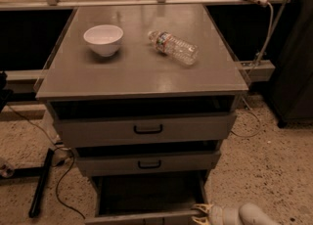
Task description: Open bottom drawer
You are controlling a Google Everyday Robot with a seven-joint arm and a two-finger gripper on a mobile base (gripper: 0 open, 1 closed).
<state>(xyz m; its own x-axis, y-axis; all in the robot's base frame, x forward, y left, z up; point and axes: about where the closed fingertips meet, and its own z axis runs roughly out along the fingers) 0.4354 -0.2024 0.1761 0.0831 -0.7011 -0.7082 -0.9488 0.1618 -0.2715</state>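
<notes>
The grey cabinet has three drawers. The bottom drawer (146, 215) is pulled far out; its dark inside shows and its front edge lies at the bottom of the picture, with the handle out of view. My gripper (202, 214), white with pale fingers, sits at the drawer's front right corner, touching or just beside the front edge. The arm comes in from the bottom right. The top drawer (146, 129) and the middle drawer (146, 163) each stand slightly out, with black loop handles.
A white bowl (103, 38) and a plastic water bottle (173, 47) lying on its side rest on the cabinet top (137, 75). A black bar (40, 182) and cables lie on the speckled floor at left. A dark cabinet stands at right.
</notes>
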